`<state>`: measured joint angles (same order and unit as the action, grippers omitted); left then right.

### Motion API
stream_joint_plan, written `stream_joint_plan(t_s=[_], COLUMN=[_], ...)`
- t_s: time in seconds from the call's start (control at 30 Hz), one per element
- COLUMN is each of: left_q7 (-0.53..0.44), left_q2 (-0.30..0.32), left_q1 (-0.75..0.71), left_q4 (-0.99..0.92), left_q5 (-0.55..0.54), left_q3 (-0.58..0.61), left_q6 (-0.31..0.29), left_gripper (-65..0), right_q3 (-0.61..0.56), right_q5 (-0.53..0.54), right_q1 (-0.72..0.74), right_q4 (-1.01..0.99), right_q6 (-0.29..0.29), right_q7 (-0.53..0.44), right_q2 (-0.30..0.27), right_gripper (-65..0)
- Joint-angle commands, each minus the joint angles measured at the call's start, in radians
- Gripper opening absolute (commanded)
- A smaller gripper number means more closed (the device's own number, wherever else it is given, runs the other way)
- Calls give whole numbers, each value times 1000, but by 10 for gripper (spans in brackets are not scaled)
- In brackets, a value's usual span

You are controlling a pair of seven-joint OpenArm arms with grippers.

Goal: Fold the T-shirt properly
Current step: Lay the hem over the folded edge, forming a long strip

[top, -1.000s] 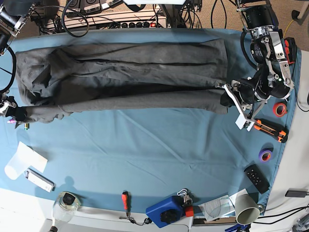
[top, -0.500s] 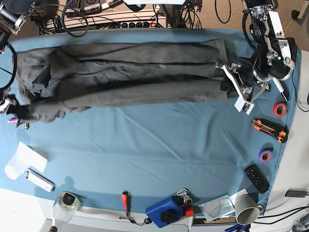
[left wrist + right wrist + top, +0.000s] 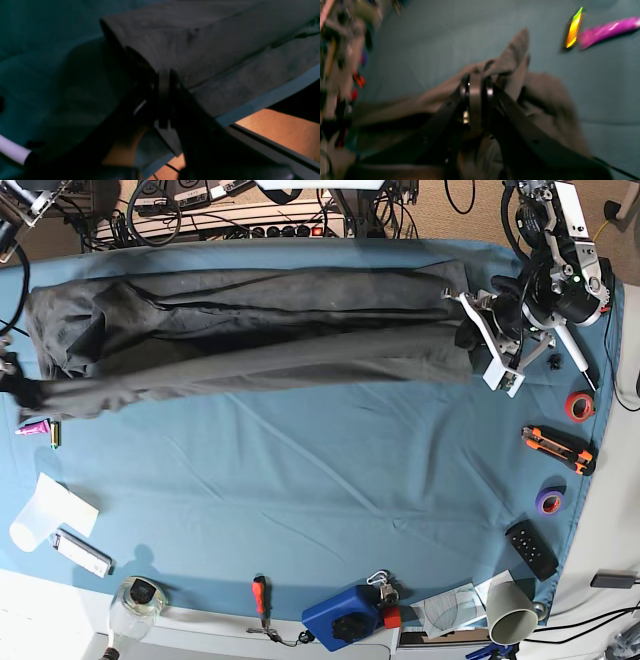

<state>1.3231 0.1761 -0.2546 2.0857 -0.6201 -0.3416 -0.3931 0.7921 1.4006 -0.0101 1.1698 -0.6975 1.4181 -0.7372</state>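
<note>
The dark grey T-shirt (image 3: 260, 330) lies stretched in a long band across the far part of the teal table cloth (image 3: 320, 490). At the band's right end in the base view, my left gripper (image 3: 468, 338) is shut on the cloth. The left wrist view shows its tips (image 3: 163, 75) pinching a folded edge of the T-shirt (image 3: 212, 50), lifted above the cloth. My right gripper (image 3: 22, 392) holds the left end at the table's edge. In the right wrist view it (image 3: 476, 77) is shut on a bunched corner of the T-shirt (image 3: 515, 55).
Along the right edge lie a red tape roll (image 3: 579, 406), an orange knife (image 3: 558, 448), a purple tape roll (image 3: 549, 500) and a remote (image 3: 531, 550). A screwdriver (image 3: 260, 593), a blue device (image 3: 345, 617) and a cup (image 3: 511, 612) sit at the front. A pink marker (image 3: 32, 427) lies near my right gripper.
Both grippers have moved toward the far edge, carrying the shirt's near edge with them. The band is now narrower and sits farther back.
</note>
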Motion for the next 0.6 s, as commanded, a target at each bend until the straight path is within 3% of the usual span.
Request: stream_joint_plan(t_s=[0.0, 0.1, 0.57], left_q7=[-15, -15, -11], left_q2=[10, 10, 10], left_q1=[5, 2, -87], left_q4=[19, 19, 46], left_q5=[-9, -10, -9], left_q3=[-2, -2, -2], left_q6=[-1, -1, -1], left_gripper=[-650, -650, -650], right_q3=[35, 80, 76], right_q5=[32, 32, 28], right_q1=[10, 2, -181], right_q4=[15, 15, 15], right_q6=[-1, -1, -1], right_q7=[-22, -22, -22], right_q2=[-36, -37, 21], right_gripper=[-650, -650, -650])
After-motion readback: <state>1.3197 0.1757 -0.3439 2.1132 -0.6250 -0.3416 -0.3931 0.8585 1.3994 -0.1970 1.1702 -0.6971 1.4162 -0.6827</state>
